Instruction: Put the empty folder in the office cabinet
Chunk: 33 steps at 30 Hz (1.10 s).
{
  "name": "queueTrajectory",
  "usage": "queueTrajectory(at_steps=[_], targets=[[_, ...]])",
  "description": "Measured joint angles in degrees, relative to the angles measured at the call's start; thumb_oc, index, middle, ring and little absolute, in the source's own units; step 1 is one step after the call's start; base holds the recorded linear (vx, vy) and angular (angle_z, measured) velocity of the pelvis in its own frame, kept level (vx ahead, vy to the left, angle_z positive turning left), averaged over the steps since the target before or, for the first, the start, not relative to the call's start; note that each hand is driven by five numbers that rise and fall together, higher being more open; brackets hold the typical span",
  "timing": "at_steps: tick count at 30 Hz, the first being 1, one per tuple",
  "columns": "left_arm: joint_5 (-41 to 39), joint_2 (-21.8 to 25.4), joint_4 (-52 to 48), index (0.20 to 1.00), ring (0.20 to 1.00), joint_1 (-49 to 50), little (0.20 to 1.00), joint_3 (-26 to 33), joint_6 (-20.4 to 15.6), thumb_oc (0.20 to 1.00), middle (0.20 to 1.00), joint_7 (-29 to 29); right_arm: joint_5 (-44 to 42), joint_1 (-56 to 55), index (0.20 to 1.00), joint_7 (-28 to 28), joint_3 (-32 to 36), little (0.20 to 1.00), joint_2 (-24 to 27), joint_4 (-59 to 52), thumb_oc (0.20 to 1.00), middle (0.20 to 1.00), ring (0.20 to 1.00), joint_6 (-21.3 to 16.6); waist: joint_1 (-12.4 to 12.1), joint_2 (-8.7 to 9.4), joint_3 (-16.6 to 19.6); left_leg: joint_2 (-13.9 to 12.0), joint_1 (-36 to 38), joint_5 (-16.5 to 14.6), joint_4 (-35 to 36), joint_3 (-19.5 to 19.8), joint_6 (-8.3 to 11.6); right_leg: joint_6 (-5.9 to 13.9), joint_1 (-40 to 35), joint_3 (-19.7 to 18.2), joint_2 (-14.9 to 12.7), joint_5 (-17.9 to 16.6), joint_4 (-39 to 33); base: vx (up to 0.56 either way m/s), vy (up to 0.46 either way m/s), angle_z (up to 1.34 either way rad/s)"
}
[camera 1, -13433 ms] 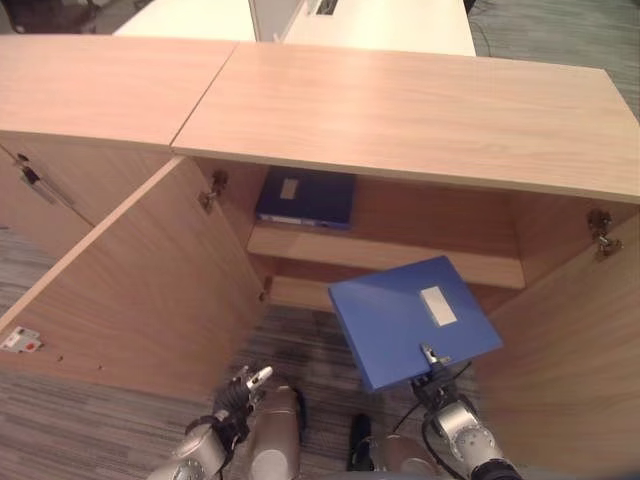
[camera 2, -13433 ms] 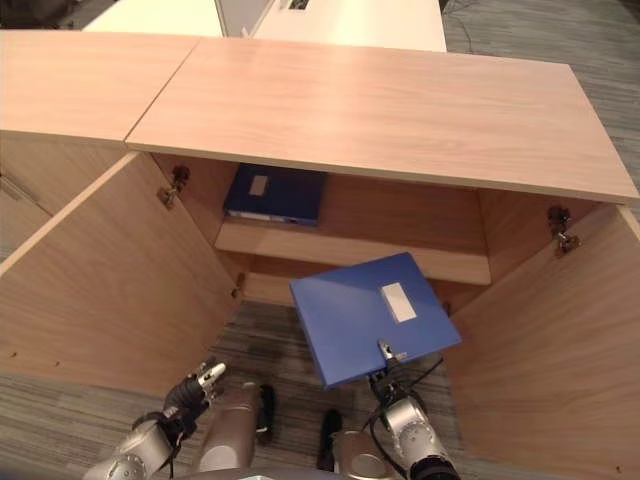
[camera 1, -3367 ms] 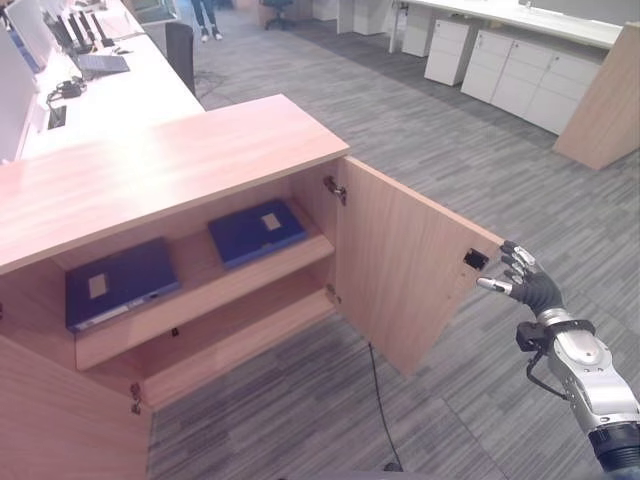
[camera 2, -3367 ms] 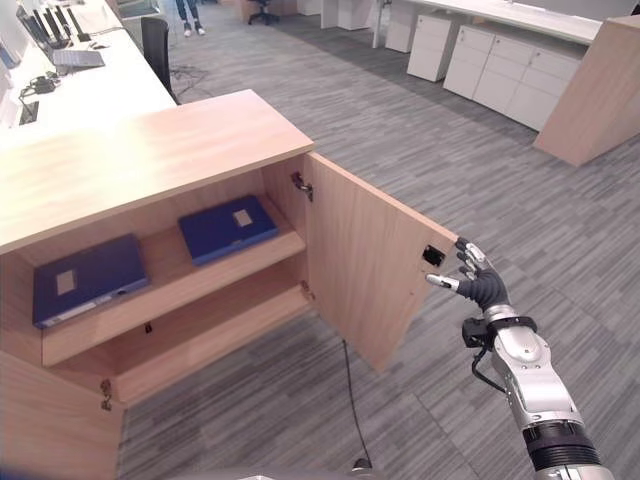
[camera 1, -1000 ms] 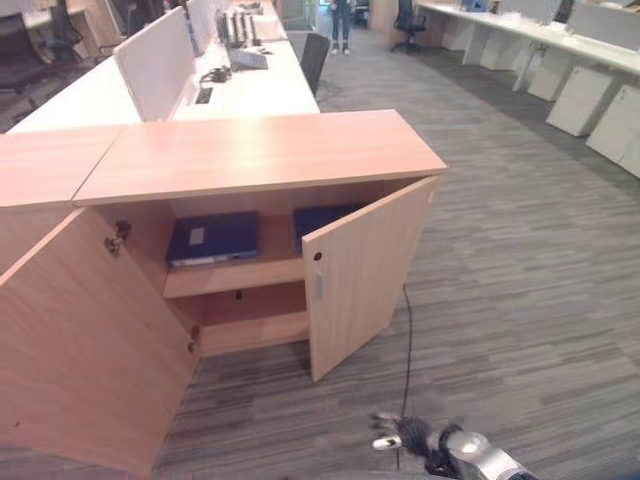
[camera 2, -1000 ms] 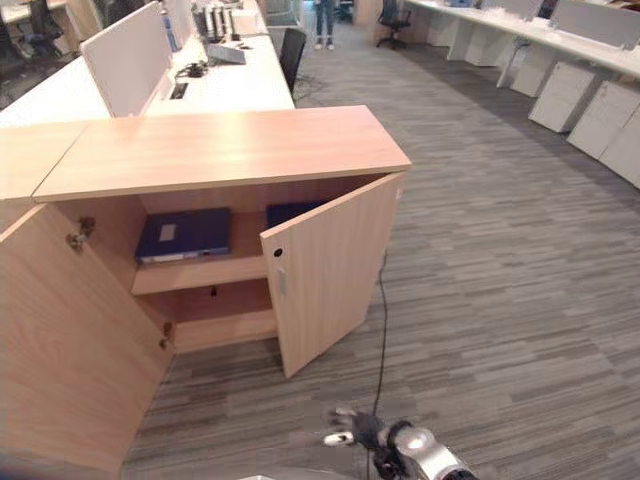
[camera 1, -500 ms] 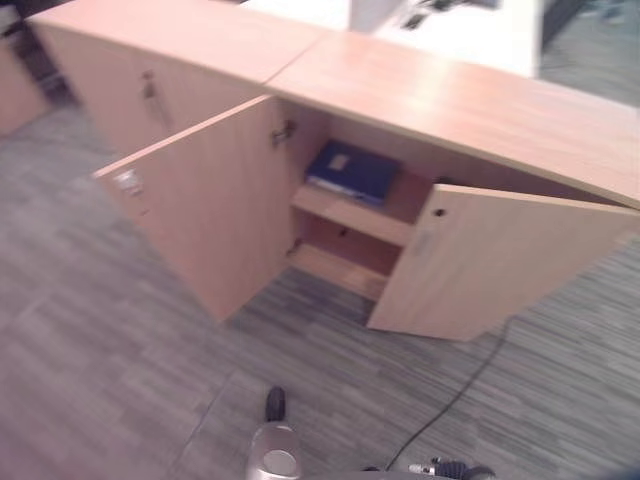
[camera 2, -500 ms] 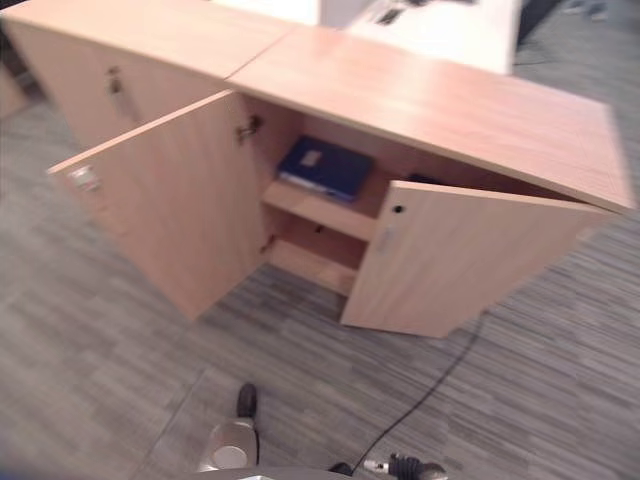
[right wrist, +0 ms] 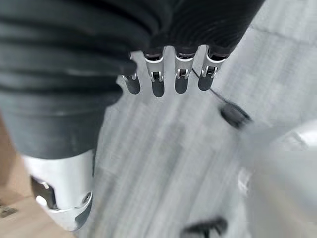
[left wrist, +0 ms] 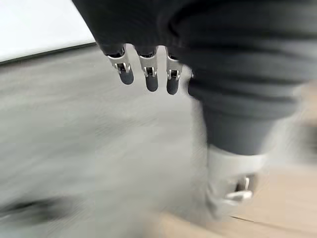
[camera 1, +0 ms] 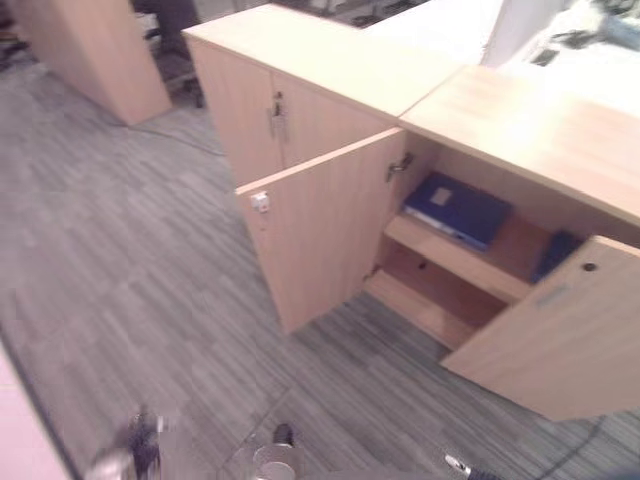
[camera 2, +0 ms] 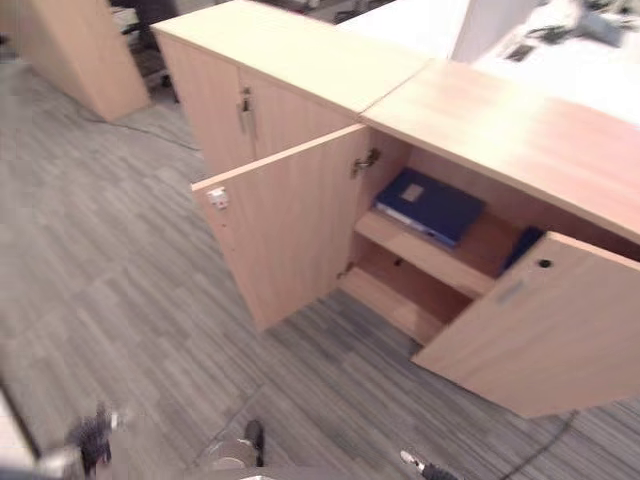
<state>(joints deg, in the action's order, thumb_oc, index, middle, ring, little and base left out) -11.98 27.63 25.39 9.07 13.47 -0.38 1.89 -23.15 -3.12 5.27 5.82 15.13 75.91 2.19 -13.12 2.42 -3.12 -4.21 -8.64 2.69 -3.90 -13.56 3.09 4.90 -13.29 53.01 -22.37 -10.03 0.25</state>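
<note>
The office cabinet (camera 1: 520, 125) stands at the right, its left door (camera 1: 320, 235) wide open and its right door (camera 1: 560, 340) swung halfway in. One blue folder (camera 1: 455, 210) lies flat on the upper shelf. A second blue folder (camera 1: 555, 255) sits to its right, mostly hidden behind the right door. My left hand (camera 1: 140, 447) hangs low at the lower left, far from the cabinet; its fingers (left wrist: 146, 74) are straight and hold nothing. My right hand (camera 2: 415, 462) is at the bottom edge, its fingers (right wrist: 168, 82) straight and empty over the carpet.
A closed cabinet (camera 1: 300, 90) with a key in its lock (camera 1: 275, 115) adjoins the open one on the left. Another wooden unit (camera 1: 90, 60) stands at the far left. White desks (camera 1: 450, 25) lie behind. Grey carpet (camera 1: 150, 290) spreads in front.
The camera has swung left, so the cabinet now sits at the right. My left hand has come into sight at the lower left. The folder my right hand held 13 seconds ago lies on the shelf.
</note>
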Motion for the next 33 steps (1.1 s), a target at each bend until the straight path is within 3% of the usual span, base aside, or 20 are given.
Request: queueTrajectory(at_steps=[1,2,4,5,6,7,8,9,10,11,12,13,15,16,20,25,33], targets=[[3.5,0.1,-9.9,1.000,1.000,0.7,1.000,0.9,-0.6,1.000,1.000,0.0,-0.5,-0.3,1.000,0.1,1.8,1.000,0.0,1.6,1.000,1.000,1.000,-0.1,0.0,-0.26,0.4,2.6,0.0,-1.0,-0.3,1.9,-1.45,0.17,-2.1,2.1,-2.0,-2.2,0.6,0.27,0.441,0.81],[5.2,0.3,-12.9,1.000,1.000,-0.4,1.000,1.4,-1.1,1.000,1.000,0.1,-0.6,-1.0,1.000,0.4,1.8,1.000,0.1,2.1,1.000,1.000,1.000,0.2,0.2,-0.21,1.2,5.0,1.0,-1.3,1.3,2.9,-2.38,0.35,-2.9,3.1,-4.0,-4.1,1.6,0.22,0.362,0.78],[6.8,0.7,-14.7,1.000,1.000,0.0,1.000,2.5,-0.8,1.000,1.000,0.0,-0.7,-0.6,1.000,0.6,1.9,1.000,0.3,2.1,1.000,1.000,1.000,0.5,0.2,-0.25,1.9,7.2,2.5,-1.4,3.1,3.4,-3.42,-0.52,-3.5,2.8,-6.5,-6.4,3.4,0.14,0.188,0.40],[7.0,1.5,-13.4,1.000,1.000,-0.5,1.000,2.7,-0.8,1.000,1.000,-0.5,-1.0,-0.9,1.000,0.9,1.8,1.000,0.5,1.8,1.000,1.000,1.000,0.6,0.9,-1.04,2.3,8.4,4.2,-0.4,4.8,4.2,-5.40,-0.73,-3.6,2.6,-8.7,-8.2,6.2,0.15,0.147,0.35],[7.0,1.9,-12.2,1.000,1.000,-0.5,1.000,3.2,-0.5,1.000,1.000,-1.3,-1.7,-0.5,1.000,1.3,1.8,1.000,0.3,1.7,1.000,1.000,1.000,0.6,1.2,-2.16,2.8,8.9,5.1,-0.3,5.3,4.7,-6.72,0.86,-3.5,1.3,-10.3,-8.8,8.4,0.07,0.076,0.32],[7.4,1.9,-11.3,1.000,1.000,-0.3,1.000,3.6,-0.3,1.000,1.000,-1.6,-2.2,0.1,1.000,1.5,1.8,1.000,0.0,1.7,1.000,1.000,1.000,0.6,1.6,-2.58,2.9,8.9,5.3,-0.5,5.5,5.0,-7.04,2.00,-2.9,-0.1,-11.0,-6.6,10.1,0.23,0.136,0.44],[8.9,2.2,-10.2,1.000,1.000,-0.7,1.000,3.6,0.4,1.000,1.000,-3.1,-2.8,0.7,1.000,1.7,1.5,1.000,-0.9,0.5,1.000,1.000,1.000,0.4,3.1,-3.29,2.4,9.0,5.6,-0.8,5.5,7.1,-7.78,4.94,-0.3,-7.1,-9.6,-1.1,12.7,0.20,0.109,0.47],[9.0,2.0,-10.3,1.000,1.000,-0.8,1.000,3.5,0.6,1.000,1.000,-3.2,-2.9,0.9,1.000,1.7,1.5,1.000,-1.1,0.2,1.000,1.000,1.000,0.4,3.6,-3.31,2.2,9.3,6.3,-1.2,5.7,7.8,-8.38,5.53,1.2,-9.5,-9.2,0.4,13.1,0.24,0.083,0.37],[9.0,1.5,-10.6,1.000,1.000,-0.7,1.000,3.5,0.9,1.000,1.000,-3.8,-3.6,1.1,1.000,1.5,1.4,1.000,-1.1,0.2,1.000,1.000,1.000,0.4,4.3,-4.05,1.9,8.7,7.6,-1.8,6.4,8.6,-9.20,5.27,4.1,-18.5,-5.7,5.9,12.1,0.11,-0.047,0.25],[9.1,1.6,-10.7,1.000,1.000,-0.7,1.000,2.8,0.9,1.000,1.000,-4.1,-4.8,1.3,1.000,1.7,0.4,1.000,-1.1,-0.2,1.000,1.000,1.000,0.0,6.4,-5.78,1.5,7.1,9.0,-1.7,6.8,9.6,-9.01,5.55,6.6,-25.3,-0.7,11.1,9.6,0.07,-0.116,0.13],[9.2,2.5,-10.7,1.000,1.000,-0.8,1.000,2.0,0.8,1.000,1.000,-4.2,-5.1,1.1,1.000,1.7,-1.3,1.000,-1.1,-1.0,1.000,1.000,1.000,-0.6,7.0,-6.46,1.1,6.1,10.2,-1.0,7.8,9.1,-8.01,5.76,8.9,-25.8,1.8,12.5,7.8,-0.01,-0.085,0.19],[10.6,4.0,-10.6,1.000,1.000,-1.3,1.000,1.8,0.5,1.000,1.000,-4.3,-5.1,1.2,1.000,1.8,-1.8,1.000,-1.2,-2.4,1.000,1.000,1.000,-0.8,8.0,-5.29,1.3,6.3,11.3,-0.7,9.2,8.8,-7.12,5.51,11.7,-25.7,3.0,11.9,6.5,-0.01,-0.059,0.10],[11.8,6.8,-10.1,1.000,1.000,-3.2,1.000,1.7,0.7,1.000,1.000,-4.9,-5.3,0.3,1.000,2.1,-2.3,1.000,-1.6,-3.6,1.000,1.000,1.000,-0.7,8.8,-2.34,2.0,8.3,12.0,-1.0,9.1,8.8,-6.69,5.34,15.4,-27.2,3.4,8.8,5.9,0.04,-0.079,0.20],[13.6,7.2,-9.9,1.000,1.000,-5.5,1.000,-0.3,0.8,1.000,1.000,-5.5,-5.2,-0.7,1.000,2.1,-3.2,1.000,-1.4,-3.3,1.000,1.000,1.000,-0.7,9.2,-1.77,2.7,8.2,13.3,-1.3,9.1,9.8,-5.35,3.58,15.0,-30.1,5.0,5.3,4.3,0.08,-0.113,0.11],[13.7,7.0,-10.3,1.000,1.000,-7.1,1.000,-3.2,0.7,1.000,1.000,-4.1,-5.1,-0.8,1.000,2.3,-3.1,1.000,-1.4,-1.9,1.000,1.000,1.000,-0.2,8.3,-1.57,3.5,6.1,14.2,-2.0,9.1,8.1,-3.94,2.74,11.0,-30.7,8.7,1.7,-5.5,0.05,-0.104,-0.24],[13.3,7.0,-4.1,1.000,1.000,-15.3,1.000,-8.7,0.8,1.000,1.000,-3.1,-5.0,-0.7,1.000,2.4,-3.4,1.000,-0.5,-1.1,1.000,1.000,1.000,-0.2,10.2,-1.43,3.5,3.5,15.0,-2.4,9.2,6.1,-2.41,1.85,11.0,-32.4,11.7,2.1,-5.7,0.02,-0.049,-0.24],[12.2,7.4,-1.3,1.000,1.000,-23.4,1.000,-16.9,0.9,1.000,1.000,-2.4,-5.0,-1.3,1.000,2.4,-4.1,1.000,-0.6,-1.2,1.000,1.000,1.000,-0.1,12.8,0.41,4.6,2.7,15.4,-2.7,9.6,4.6,-1.68,1.01,11.3,-33.6,12.3,2.8,-5.7,0.00,-0.014,-0.08]])
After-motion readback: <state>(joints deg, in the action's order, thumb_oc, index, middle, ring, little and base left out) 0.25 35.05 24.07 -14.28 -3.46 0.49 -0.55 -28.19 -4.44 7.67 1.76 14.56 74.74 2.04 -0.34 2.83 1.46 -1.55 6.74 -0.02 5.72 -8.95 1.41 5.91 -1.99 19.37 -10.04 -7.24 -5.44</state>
